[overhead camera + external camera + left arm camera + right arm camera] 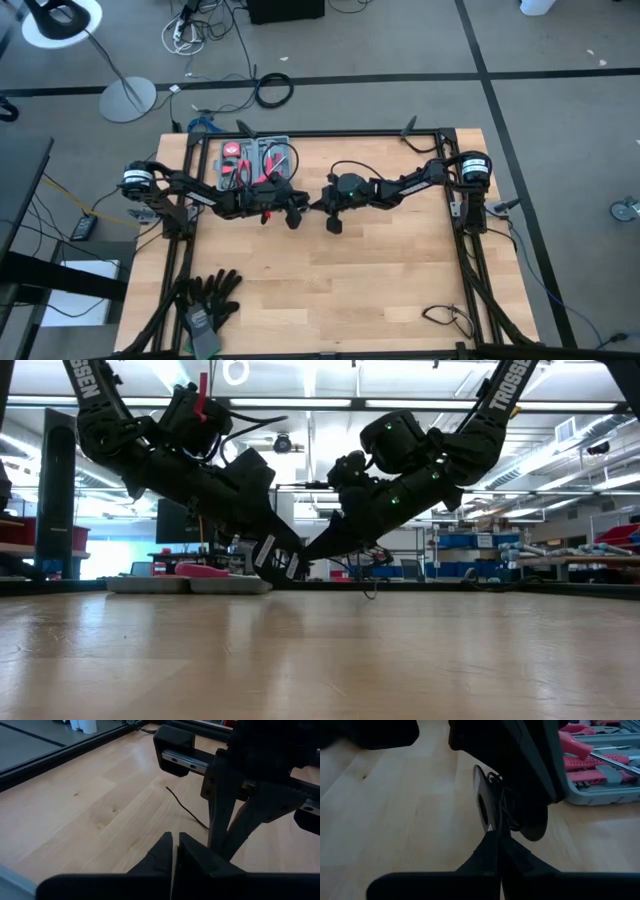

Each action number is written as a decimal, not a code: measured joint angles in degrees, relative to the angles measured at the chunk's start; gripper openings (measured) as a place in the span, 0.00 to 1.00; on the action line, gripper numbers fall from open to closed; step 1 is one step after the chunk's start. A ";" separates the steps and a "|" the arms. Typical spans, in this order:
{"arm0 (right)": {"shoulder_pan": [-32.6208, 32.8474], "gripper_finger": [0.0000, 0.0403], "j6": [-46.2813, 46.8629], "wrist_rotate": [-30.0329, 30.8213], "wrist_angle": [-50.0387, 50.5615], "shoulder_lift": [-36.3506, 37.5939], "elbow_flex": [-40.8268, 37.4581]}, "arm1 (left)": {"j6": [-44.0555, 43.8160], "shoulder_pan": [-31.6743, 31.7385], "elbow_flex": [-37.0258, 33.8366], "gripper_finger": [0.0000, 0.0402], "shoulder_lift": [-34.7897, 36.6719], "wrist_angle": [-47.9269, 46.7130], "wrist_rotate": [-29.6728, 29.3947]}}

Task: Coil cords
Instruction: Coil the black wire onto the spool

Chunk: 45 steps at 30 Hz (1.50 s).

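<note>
Where pincers meet, "TROSSEN" arm (505,395), cord (186,810) perhaps.

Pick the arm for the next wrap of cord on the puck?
Probably left. The right hand is shut at the puck, steadying it. The left hand, slightly open, is near the loose cord hanging from the puck.

Two dark robot arms reach inward from opposite sides of the table and meet near its middle, angled down with their wrists low. The left gripper (296,212) and right gripper (322,200) sit tip to tip, almost touching. Only the right gripper's own fingers are pressed together.
</note>
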State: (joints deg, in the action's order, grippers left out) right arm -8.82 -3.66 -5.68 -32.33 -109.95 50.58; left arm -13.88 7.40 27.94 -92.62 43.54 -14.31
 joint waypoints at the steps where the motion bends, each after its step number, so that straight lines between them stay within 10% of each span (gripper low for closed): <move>1: 0.04 0.00 0.01 0.02 -0.03 0.00 0.01 | -0.03 0.00 0.02 0.10 0.00 -0.01 0.02; 12: 0.00 0.00 0.15 0.38 0.10 -0.02 0.01 | 5.80 0.06 0.06 0.25 5.09 -2.04 2.20; 21: 0.00 0.00 0.13 -0.20 0.48 -0.02 0.01 | 9.40 2.57 0.11 0.25 14.59 -21.06 4.18; 45: 0.00 0.00 0.09 -0.45 2.70 -0.02 0.01 | 14.93 6.84 11.14 0.25 8.03 -38.29 13.84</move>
State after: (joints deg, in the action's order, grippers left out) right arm -8.82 -3.57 -6.13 -29.63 -109.97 50.59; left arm 1.05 14.24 39.09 -84.59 5.25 -0.47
